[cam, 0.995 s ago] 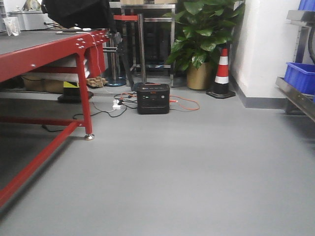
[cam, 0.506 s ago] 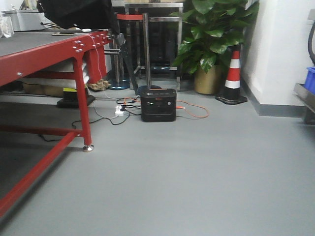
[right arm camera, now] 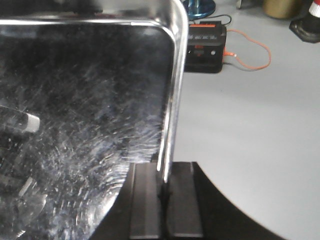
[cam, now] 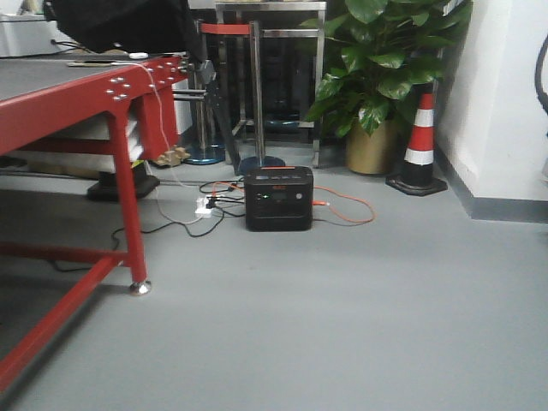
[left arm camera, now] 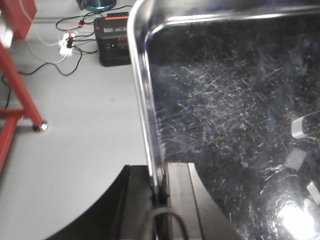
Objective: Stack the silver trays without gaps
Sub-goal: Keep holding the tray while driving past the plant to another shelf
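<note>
Scratched silver tray (left arm camera: 225, 100) faces open-side up, spanning sideways between the left end effector (left arm camera: 159, 192) and right end effector (right arm camera: 165, 185), each clamped on a side rim

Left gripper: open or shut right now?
Shut: the left gripper clamps the rim of the silver tray, black jaws pressed against both sides.

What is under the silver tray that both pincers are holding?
Past the rims of the silver tray, only grey floor shows, with a black power box and a red table leg farther off. The tray itself hides whatever lies directly beneath it.
</note>
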